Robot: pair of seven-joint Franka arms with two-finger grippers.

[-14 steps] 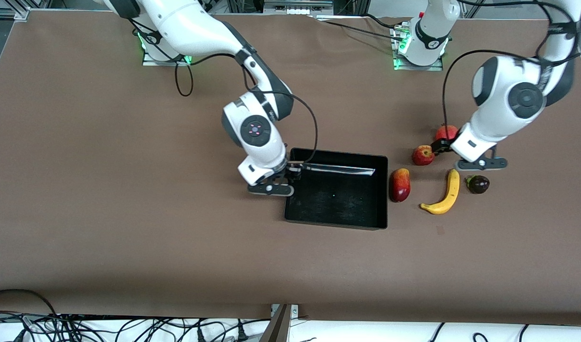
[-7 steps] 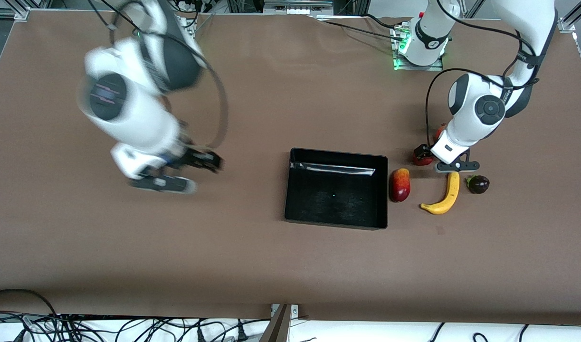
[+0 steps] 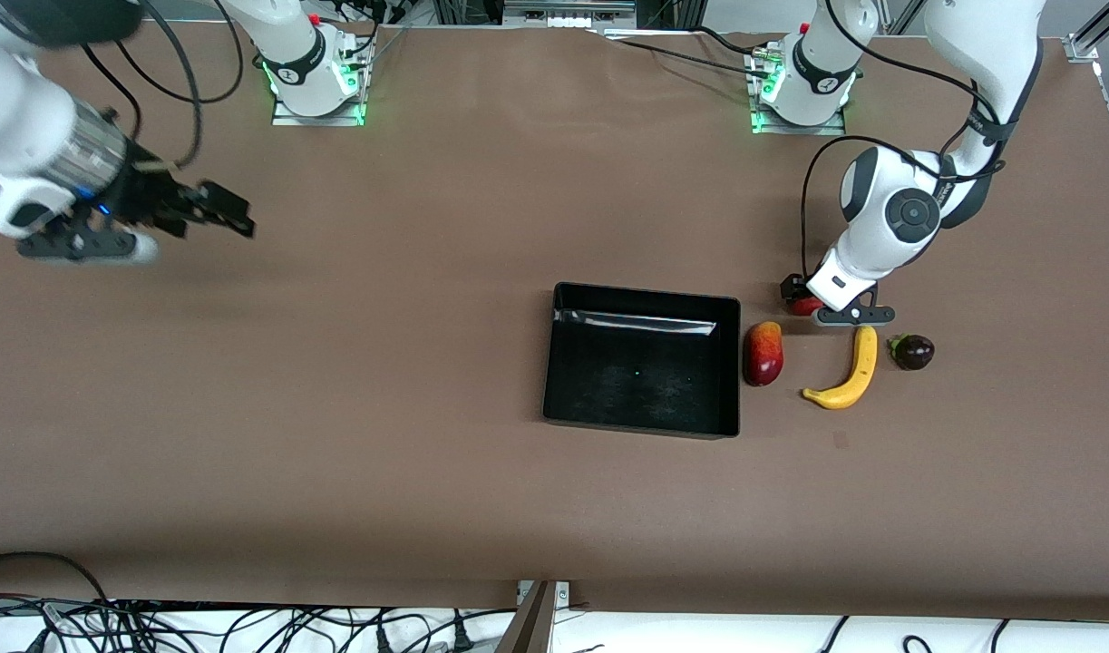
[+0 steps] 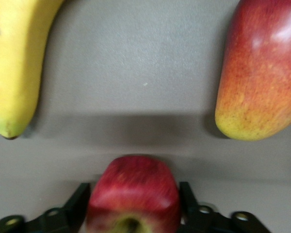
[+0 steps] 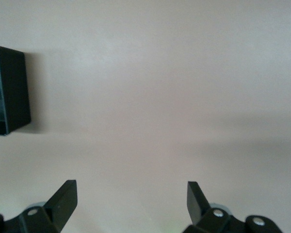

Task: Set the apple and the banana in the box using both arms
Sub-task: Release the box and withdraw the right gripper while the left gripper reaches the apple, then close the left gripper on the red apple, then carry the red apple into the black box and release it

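Observation:
The apple (image 3: pixel 804 307) lies on the table beside the mango, toward the left arm's end, mostly hidden under the left hand. My left gripper (image 3: pixel 797 297) is down at it. In the left wrist view (image 4: pixel 134 194) a black finger is on each side of the apple (image 4: pixel 136 172), and it is closing but not yet shut on it. The banana (image 3: pixel 850 370) lies nearer the front camera than the apple and also shows in the left wrist view (image 4: pixel 17 63). The black box (image 3: pixel 645 292) stands mid-table with nothing in it. My right gripper (image 3: pixel 220 210) is open and empty over bare table at the right arm's end (image 5: pixel 131 199).
A red-and-yellow mango (image 3: pixel 763 354) lies between the box and the banana, and shows in the left wrist view (image 4: pixel 259 73). A dark purple fruit (image 3: pixel 913 351) lies beside the banana. A corner of the box (image 5: pixel 7 92) shows in the right wrist view.
My right arm has swung from the box's edge out to its own end of the table. My left gripper has come down onto the apple, and the arm now hides the plain red fruit.

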